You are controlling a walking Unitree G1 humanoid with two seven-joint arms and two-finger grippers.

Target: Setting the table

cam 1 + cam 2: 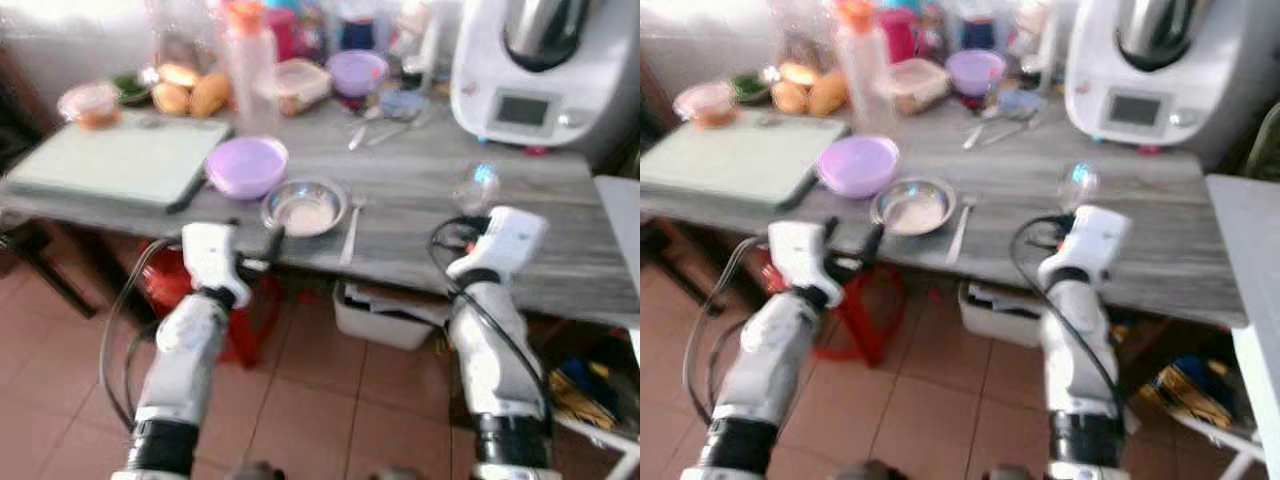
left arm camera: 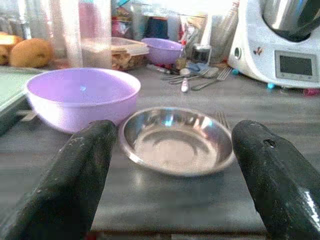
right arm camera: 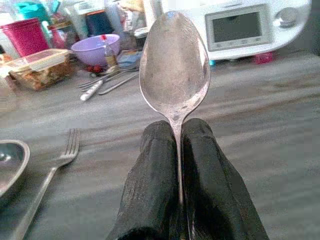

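1. I see the counter [image 1: 420, 200] carrying a steel bowl [image 2: 177, 140], with a fork [image 3: 47, 175] beside it.
2. My left hand [image 2: 175, 200] gapes wide before that bowl.
3. My right hand [image 3: 179, 200] pinches a spoon [image 3: 174, 70], standing up above the fingers.

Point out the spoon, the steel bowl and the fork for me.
spoon [image 3: 174, 70]: right wrist view, middle of its scoop, handle pinched in the right gripper.
steel bowl [image 2: 176, 142]: left wrist view, its inner bottom.
fork [image 1: 351, 233]: left eye view, middle of its handle, right of the bowl.
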